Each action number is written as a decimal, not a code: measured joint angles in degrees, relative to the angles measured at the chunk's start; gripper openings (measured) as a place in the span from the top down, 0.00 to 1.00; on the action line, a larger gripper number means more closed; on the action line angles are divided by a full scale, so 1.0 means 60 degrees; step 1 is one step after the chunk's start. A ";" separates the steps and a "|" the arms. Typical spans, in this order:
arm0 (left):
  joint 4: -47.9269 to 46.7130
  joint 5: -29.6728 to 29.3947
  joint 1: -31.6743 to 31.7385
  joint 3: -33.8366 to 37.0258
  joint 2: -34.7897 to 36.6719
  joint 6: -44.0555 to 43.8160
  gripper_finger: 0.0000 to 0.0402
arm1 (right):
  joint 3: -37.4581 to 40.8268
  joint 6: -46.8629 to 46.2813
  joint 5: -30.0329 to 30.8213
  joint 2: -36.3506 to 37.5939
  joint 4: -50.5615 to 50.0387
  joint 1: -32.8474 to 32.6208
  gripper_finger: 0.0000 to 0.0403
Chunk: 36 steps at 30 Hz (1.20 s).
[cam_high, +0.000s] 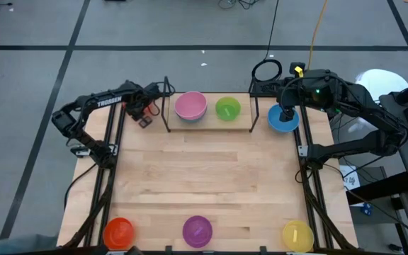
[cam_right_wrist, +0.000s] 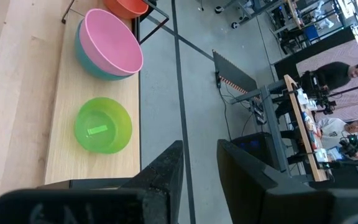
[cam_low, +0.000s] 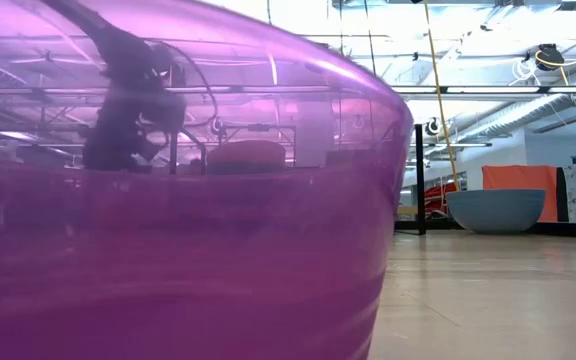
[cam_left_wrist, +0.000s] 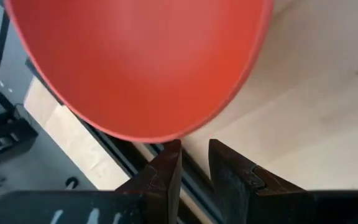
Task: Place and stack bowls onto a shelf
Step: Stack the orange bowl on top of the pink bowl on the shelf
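The shelf (cam_high: pixel 211 126) stands at the table's far edge. On it a pink bowl (cam_high: pixel 190 105) is nested in a teal bowl (cam_right_wrist: pixel 95 65), and a green bowl (cam_high: pixel 227 108) sits to their right. My left gripper (cam_high: pixel 145 117) is at the shelf's left end, open by a narrow gap (cam_left_wrist: pixel 194 149), with a red bowl (cam_left_wrist: pixel 142 62) right in front of its fingers. My right gripper (cam_high: pixel 287 112) hovers over a blue bowl (cam_high: pixel 278 122) that rests on the table right of the shelf. It is open by a narrow gap (cam_right_wrist: pixel 199 152) and holds nothing. My left gripper has one fingertip (cam_left_wrist: pixel 174 149) right at the red bowl's rim (cam_left_wrist: pixel 157 137) in the wrist view. No part of the bowl shows between the fingers. I cannot tell whether the fingertip touches the rim.
An orange bowl (cam_high: pixel 117 232), a purple bowl (cam_high: pixel 197 230) and a yellow bowl (cam_high: pixel 297 235) stand along the table's near edge. The purple bowl (cam_low: pixel 168 250) blocks most of the low view. Bare wood lies across the table's middle. People sit beyond the table (cam_right_wrist: pixel 347 74).
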<state>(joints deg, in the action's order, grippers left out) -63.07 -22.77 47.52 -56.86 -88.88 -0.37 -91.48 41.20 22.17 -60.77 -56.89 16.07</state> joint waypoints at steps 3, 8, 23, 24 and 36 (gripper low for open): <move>0.0032 -0.0230 0.0019 0.0303 0.0000 0.0216 0.78 | 0.0000 -0.0002 0.0000 0.0000 0.0001 -0.0002 0.77; 0.0025 -0.0583 0.0019 0.0477 0.0000 0.0493 0.78 | 0.0000 -0.0002 0.0000 -0.0023 0.0005 -0.0002 0.77; 0.0095 -0.0943 -0.0703 -0.0061 0.0000 0.3571 0.78 | 0.0004 0.0012 -0.0004 -0.0516 0.0307 -0.0002 0.77; 0.0076 -0.0811 -0.0668 -0.0059 0.0000 0.3716 0.78 | 0.0004 0.0016 -0.0004 -0.0549 0.0307 -0.0002 0.77; 0.0813 0.0193 0.0040 -0.0059 0.0000 0.4328 0.78 | 0.0004 0.0043 0.0000 -0.0670 0.0300 0.0001 0.77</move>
<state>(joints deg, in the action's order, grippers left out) -58.19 -21.61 47.76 -57.21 -88.88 25.60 -91.46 41.46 22.17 -64.79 -55.09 16.08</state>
